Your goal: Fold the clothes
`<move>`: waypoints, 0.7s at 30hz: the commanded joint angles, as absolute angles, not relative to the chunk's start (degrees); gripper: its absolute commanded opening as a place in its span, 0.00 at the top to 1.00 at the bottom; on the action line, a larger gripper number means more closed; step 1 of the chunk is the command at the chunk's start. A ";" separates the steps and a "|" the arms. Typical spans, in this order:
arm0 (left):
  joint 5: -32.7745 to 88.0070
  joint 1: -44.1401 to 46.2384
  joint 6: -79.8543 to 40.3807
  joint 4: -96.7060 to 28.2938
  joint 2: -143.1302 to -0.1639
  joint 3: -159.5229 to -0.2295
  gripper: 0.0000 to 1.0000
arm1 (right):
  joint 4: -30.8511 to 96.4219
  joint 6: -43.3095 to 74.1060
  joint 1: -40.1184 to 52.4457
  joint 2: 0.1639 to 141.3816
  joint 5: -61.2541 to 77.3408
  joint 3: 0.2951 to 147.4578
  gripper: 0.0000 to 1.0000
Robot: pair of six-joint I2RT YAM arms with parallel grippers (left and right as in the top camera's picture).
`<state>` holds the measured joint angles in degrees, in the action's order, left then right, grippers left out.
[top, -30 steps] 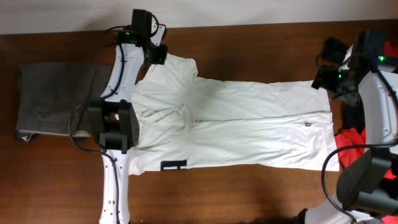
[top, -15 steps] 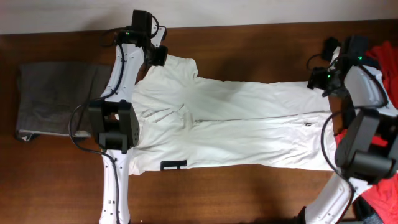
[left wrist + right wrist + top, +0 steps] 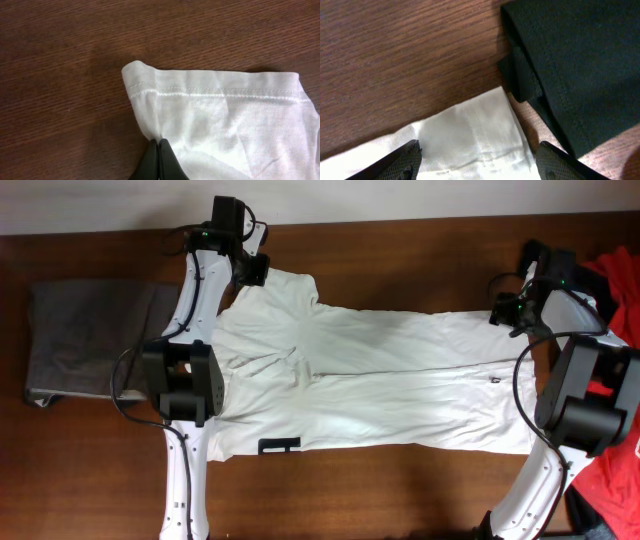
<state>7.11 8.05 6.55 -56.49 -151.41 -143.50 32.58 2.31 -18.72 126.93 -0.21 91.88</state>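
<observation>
T-shirt spread flat on the bench.
The left tool is closed on a sleeve edge; the right tool stands open over a hem corner.

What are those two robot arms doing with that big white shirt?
They are getting ready to fold the white shirt, which lies stretched out across the table. The left gripper is pinched shut on one corner of it. The right gripper is open, with a finger on each side of another corner, next to a black garment.
</observation>
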 commanded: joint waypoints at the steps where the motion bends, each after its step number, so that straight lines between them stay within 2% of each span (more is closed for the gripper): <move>1: 7.51 7.57 6.04 -56.69 -151.59 -144.70 0.99 | 31.99 1.69 -18.87 127.83 -0.78 92.58 0.22; 3: 6.57 7.60 6.04 -56.71 -151.59 -144.70 0.99 | 32.14 1.72 -18.87 127.83 -0.64 92.58 0.24; 7: 5.74 7.60 6.04 -56.71 -151.59 -144.70 0.99 | 32.25 1.76 -18.85 127.90 -0.64 92.07 0.37; 9: 5.74 7.60 6.04 -56.71 -151.59 -144.70 0.99 | 32.10 1.74 -18.87 127.90 -0.64 92.05 0.47; 14: 5.74 7.60 6.04 -56.69 -151.61 -144.68 0.99 | 31.66 1.72 -18.87 128.01 -0.67 92.05 0.55; 17: 5.74 7.60 6.04 -56.64 -151.61 -144.68 0.99 | 31.00 1.72 -18.87 128.25 -0.67 92.05 0.66; 20: 5.74 7.60 6.04 -56.64 -151.61 -144.68 0.99 | 30.04 1.69 -18.87 128.44 -0.69 92.05 0.68; 21: 5.74 7.60 6.04 -56.64 -151.61 -144.68 0.99 | 29.67 1.69 -18.87 128.44 -0.71 92.05 0.64</move>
